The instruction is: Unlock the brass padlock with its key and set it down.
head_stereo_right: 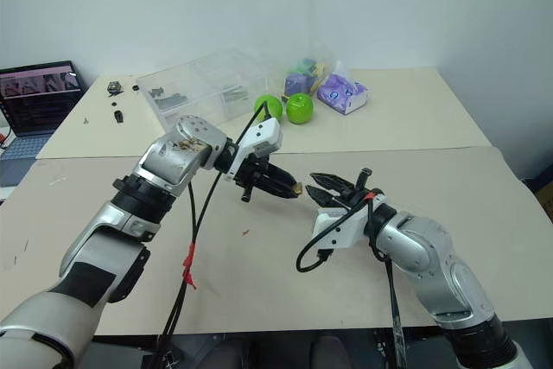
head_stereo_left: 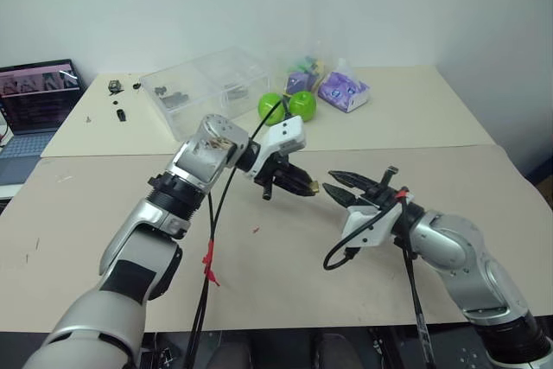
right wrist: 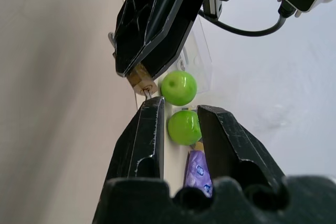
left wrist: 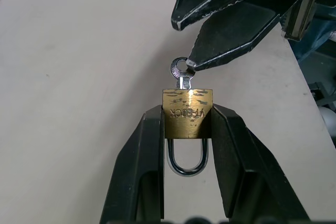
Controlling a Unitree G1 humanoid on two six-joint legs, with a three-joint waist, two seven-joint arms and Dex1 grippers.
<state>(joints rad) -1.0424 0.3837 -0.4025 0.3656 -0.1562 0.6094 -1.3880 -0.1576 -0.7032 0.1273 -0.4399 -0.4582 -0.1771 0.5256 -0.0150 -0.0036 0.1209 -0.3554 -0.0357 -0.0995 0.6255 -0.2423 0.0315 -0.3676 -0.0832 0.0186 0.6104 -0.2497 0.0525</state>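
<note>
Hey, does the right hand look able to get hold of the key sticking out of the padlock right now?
Probably yes. The right hand is open, with one fingertip beside the key. The left hand clamps the brass padlock by its sides, leaving the key end exposed, with nothing between.

Only readable text I can spot is on the small brass padlock [left wrist: 187, 114] with the silvery shackle loop: stamped letters across its gold-yellow body, upside down in the left wrist view, looking like "YT LOCK", though the middle is scuffed so I wouldn't swear to it. The purple printed packets [head_stereo_left: 343, 90] and the laptop screen [head_stereo_left: 39, 95] have markings, but they're illegible.
</note>
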